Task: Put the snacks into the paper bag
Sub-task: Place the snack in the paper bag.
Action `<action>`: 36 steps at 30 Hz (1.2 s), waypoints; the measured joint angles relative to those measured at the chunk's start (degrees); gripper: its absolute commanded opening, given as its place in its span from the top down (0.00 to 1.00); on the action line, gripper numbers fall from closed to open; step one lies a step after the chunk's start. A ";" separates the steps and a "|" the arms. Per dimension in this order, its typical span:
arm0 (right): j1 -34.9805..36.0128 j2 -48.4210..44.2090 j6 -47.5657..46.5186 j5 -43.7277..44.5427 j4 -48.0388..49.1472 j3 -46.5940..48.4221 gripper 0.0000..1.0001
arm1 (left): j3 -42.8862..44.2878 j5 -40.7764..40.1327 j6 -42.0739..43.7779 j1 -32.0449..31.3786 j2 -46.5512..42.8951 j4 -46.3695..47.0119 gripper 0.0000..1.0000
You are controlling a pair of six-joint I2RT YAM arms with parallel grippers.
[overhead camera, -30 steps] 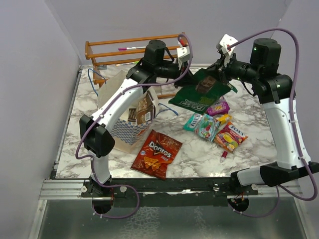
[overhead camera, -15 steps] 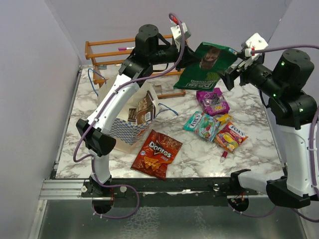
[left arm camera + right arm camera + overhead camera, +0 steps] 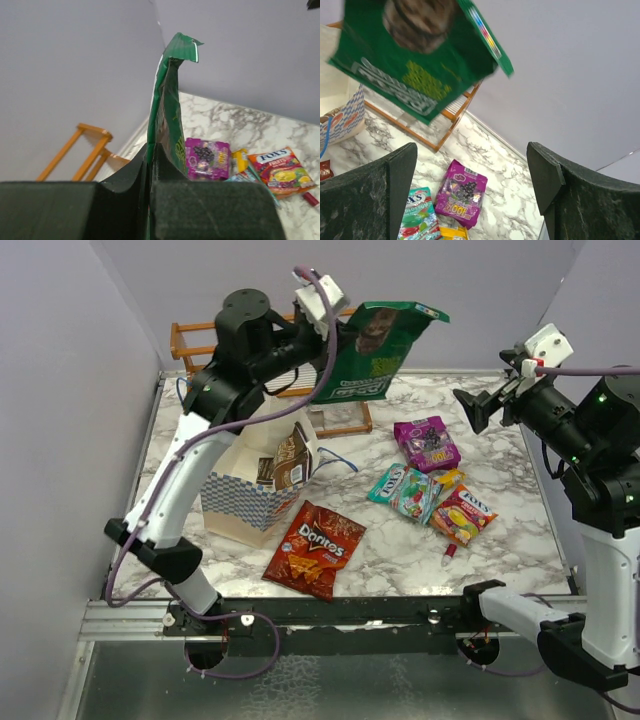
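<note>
The green chip packet (image 3: 378,348) hung in the air at the upper centre of the top view. The left gripper (image 3: 335,340) pinched it at its left edge, jaws closed tight on it. The left wrist view showed the foil edge-on between the pads (image 3: 210,207).

Below and to the left, the checkered paper bag (image 3: 240,502) stood open on the marble table (image 3: 510,465), with a glossy brown packet (image 3: 291,460) leaning in its mouth. The red Doritos bag (image 3: 315,548) lay flat at the bag's lower right. At centre right lay the magenta pack (image 3: 427,443), the teal pack (image 3: 388,483) and the red-yellow pack (image 3: 462,513).

The right gripper (image 3: 480,408) hovered at the right edge, jaws spread wide and holding nothing. A wooden rack (image 3: 200,340) stood at the upper left.
</note>
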 measured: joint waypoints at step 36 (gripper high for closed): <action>-3.15 -0.26 0.00 -1.07 1.22 -7.45 0.09 | -28.00 -36.06 33.18 3.02 -24.76 -12.17 1.00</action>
